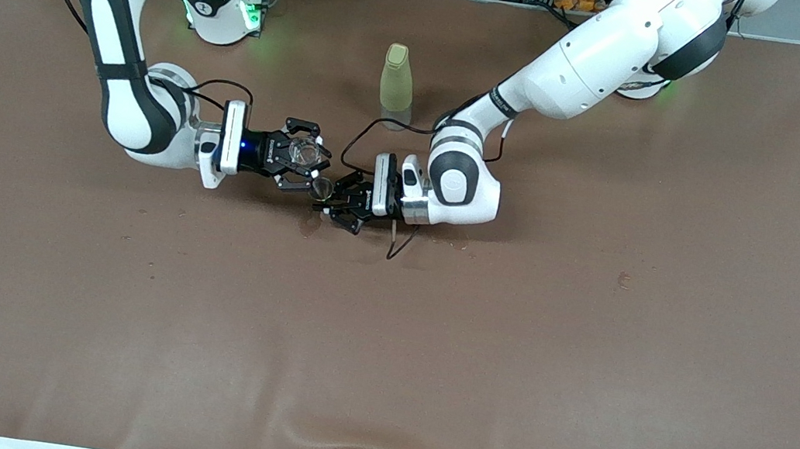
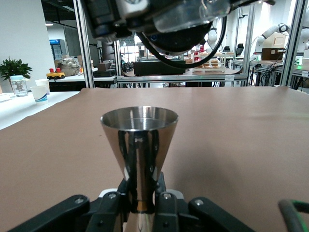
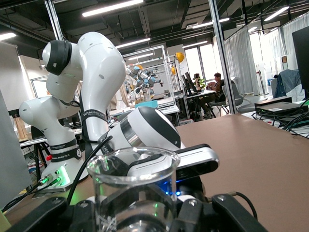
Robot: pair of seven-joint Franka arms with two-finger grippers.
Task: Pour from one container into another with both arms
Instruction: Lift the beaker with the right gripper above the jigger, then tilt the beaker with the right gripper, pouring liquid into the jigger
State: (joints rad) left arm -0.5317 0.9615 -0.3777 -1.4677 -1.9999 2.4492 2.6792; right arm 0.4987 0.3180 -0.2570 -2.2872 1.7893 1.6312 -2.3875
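A clear glass beaker (image 1: 304,154) (image 3: 133,186) sits between the fingers of my right gripper (image 1: 306,156) (image 3: 140,212), which is shut on it over the middle of the table. My left gripper (image 1: 335,204) (image 2: 142,203) is shut on the narrow waist of an upright steel jigger (image 1: 322,186) (image 2: 139,140). The two hands face each other, almost touching. In the left wrist view the beaker (image 2: 190,19) hangs just above the jigger's open mouth. Whether either vessel holds liquid I cannot tell.
A yellow-green bottle (image 1: 396,87) stands upright, farther from the front camera than both hands. A dark damp mark (image 1: 311,228) lies on the brown table cover (image 1: 508,349) under the grippers. A black cable (image 1: 397,244) loops down from the left wrist.
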